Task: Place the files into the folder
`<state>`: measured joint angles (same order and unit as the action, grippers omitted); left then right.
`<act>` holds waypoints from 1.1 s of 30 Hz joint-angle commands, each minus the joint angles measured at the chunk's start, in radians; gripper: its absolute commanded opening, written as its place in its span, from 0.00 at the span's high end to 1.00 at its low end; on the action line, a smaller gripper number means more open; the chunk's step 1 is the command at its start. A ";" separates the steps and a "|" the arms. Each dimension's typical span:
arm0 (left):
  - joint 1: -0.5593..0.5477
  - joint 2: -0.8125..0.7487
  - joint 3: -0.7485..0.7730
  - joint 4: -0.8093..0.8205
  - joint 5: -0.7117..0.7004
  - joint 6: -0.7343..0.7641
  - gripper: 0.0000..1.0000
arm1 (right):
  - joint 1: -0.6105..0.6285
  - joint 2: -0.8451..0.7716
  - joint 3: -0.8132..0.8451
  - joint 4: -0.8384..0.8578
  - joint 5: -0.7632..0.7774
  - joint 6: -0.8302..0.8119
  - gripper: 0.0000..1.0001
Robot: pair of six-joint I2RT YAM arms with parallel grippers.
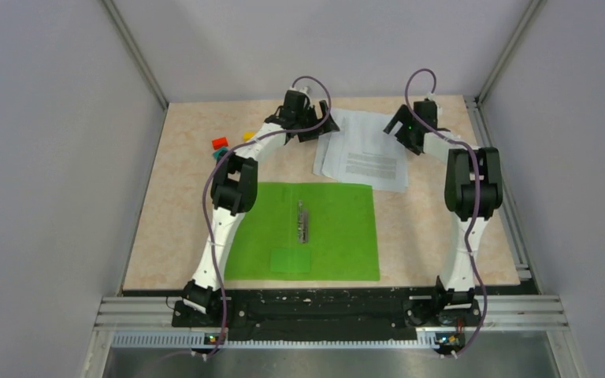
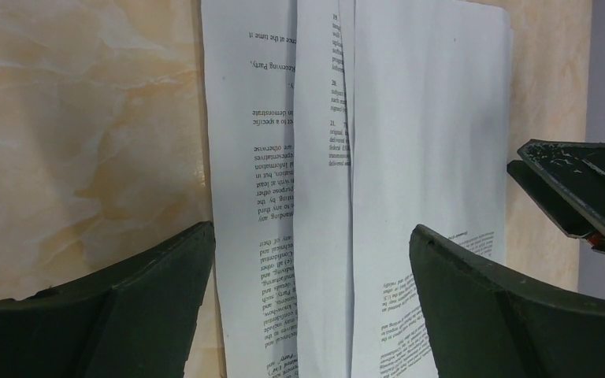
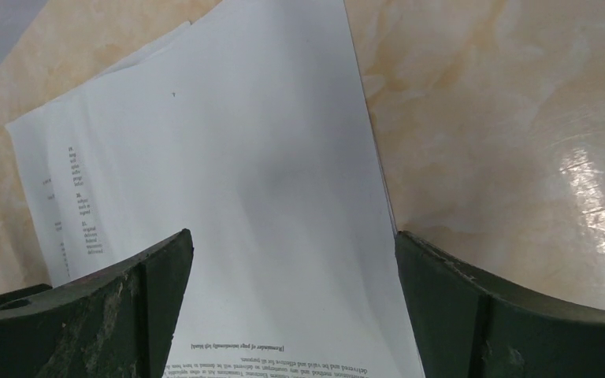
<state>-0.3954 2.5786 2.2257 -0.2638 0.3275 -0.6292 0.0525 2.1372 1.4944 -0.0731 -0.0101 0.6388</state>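
Note:
The files [image 1: 365,151] are a few white printed sheets fanned out on the table at the back centre. The green folder [image 1: 331,228] lies open near the front centre with its metal clip [image 1: 303,221] along the spine. My left gripper [image 1: 315,128] is open at the sheets' left edge; in the left wrist view its jaws [image 2: 311,272] straddle the files [image 2: 378,157]. My right gripper [image 1: 404,126] is open at the sheets' right edge; in the right wrist view its jaws [image 3: 293,268] straddle the top sheet [image 3: 244,157].
Small coloured blocks [image 1: 220,144] lie at the back left by the left arm. Grey walls close in the table on three sides. The right gripper's finger [image 2: 579,189] shows at the right edge of the left wrist view.

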 commanded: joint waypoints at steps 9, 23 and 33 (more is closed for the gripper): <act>-0.012 0.002 -0.005 -0.138 0.011 0.020 0.02 | -0.048 -0.076 -0.123 -0.169 -0.040 -0.032 0.01; -0.039 0.021 -0.002 -0.174 0.045 -0.006 0.03 | 0.108 -0.092 -0.222 -0.137 -0.062 0.006 0.01; -0.028 0.036 0.006 -0.151 0.083 -0.054 0.17 | 0.124 -0.027 -0.128 -0.153 -0.090 0.008 0.01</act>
<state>-0.4160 2.5782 2.2349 -0.3317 0.3698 -0.6510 0.1631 2.0228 1.3518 -0.1211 -0.0505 0.6285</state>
